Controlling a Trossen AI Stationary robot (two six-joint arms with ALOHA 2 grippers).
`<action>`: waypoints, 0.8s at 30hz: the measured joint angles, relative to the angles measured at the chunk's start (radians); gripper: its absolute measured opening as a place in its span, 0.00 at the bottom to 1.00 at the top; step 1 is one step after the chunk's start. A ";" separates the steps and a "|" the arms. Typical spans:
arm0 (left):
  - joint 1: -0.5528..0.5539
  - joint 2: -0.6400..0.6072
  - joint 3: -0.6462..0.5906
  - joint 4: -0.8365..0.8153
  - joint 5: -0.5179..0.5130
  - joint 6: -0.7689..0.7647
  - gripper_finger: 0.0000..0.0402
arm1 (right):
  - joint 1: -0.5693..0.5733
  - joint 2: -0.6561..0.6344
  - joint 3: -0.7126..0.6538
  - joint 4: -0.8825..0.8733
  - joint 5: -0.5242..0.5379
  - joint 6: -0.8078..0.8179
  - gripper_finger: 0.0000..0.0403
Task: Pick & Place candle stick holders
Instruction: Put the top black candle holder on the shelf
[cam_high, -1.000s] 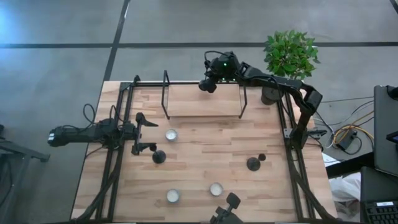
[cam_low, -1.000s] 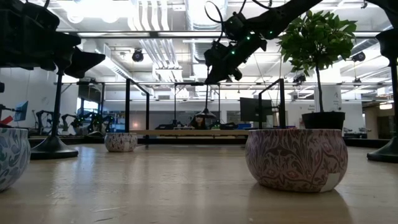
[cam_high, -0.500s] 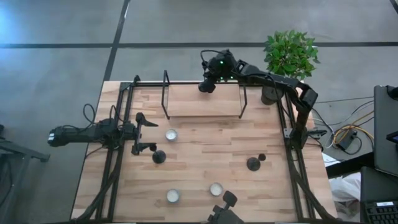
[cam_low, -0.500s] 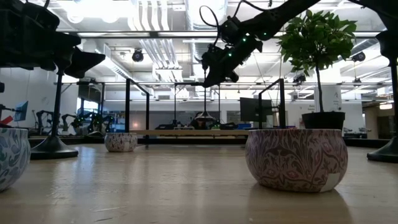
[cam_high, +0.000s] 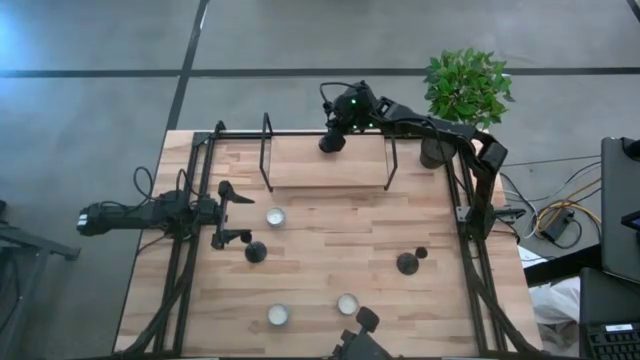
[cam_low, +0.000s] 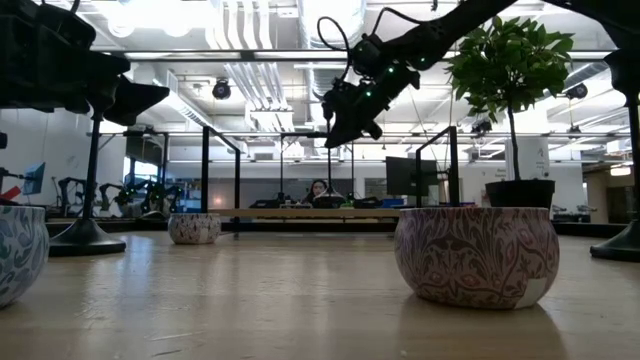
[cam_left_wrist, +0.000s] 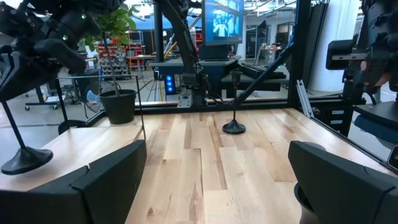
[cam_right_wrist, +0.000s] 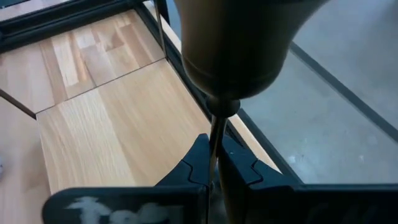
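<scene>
1. Right gripper (cam_high: 332, 143): reached out over the far edge of the table (cam_high: 330, 235), above the raised shelf (cam_high: 300, 165). Shut tight on the thin stem of one candle holder (cam_right_wrist: 239, 50).
2. Grip point: on the stem, with the round base hanging free beyond the fingertips. Judged reason: keeps the base unobstructed so that it can land flat, and lets the weight below the grip hold the stem near upright.
3. Position of the carried holder: base over the far side of the shelf, close to the frame rail. Contact between base and shelf cannot be told from any view.
4. Judged step: carry nearly done, set-down not yet done. Lower only once the whole base lies over the wood; a base overlapping the rail would likely tip on release.
5. Left gripper (cam_high: 230, 215): parked well above the left edge of the table, fingers spread fully apart, holding nothing. Aimed across the table, apparently waiting.
6. Second candle holder (cam_high: 256, 251): upright on the table just beside the left gripper, apart from its fingers.
7. Third candle holder (cam_high: 407, 263): upright on the right half of the table, well apart from both grippers.
8. Three small white bowls (cam_high: 275, 216): scattered among the standing holders. Keep the approach to either holder clear of them, since the tall thin stems look easy to knock over.
</scene>
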 joint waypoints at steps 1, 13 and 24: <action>0.000 0.000 0.000 0.000 0.000 0.000 0.99 | 0.000 0.003 0.000 0.001 0.000 -0.001 0.03; 0.000 0.000 0.000 0.000 0.000 0.000 0.99 | 0.000 0.027 0.000 0.002 0.000 -0.004 0.03; 0.001 0.000 0.000 0.000 0.000 0.000 0.99 | 0.000 0.028 0.000 0.003 0.001 -0.050 0.03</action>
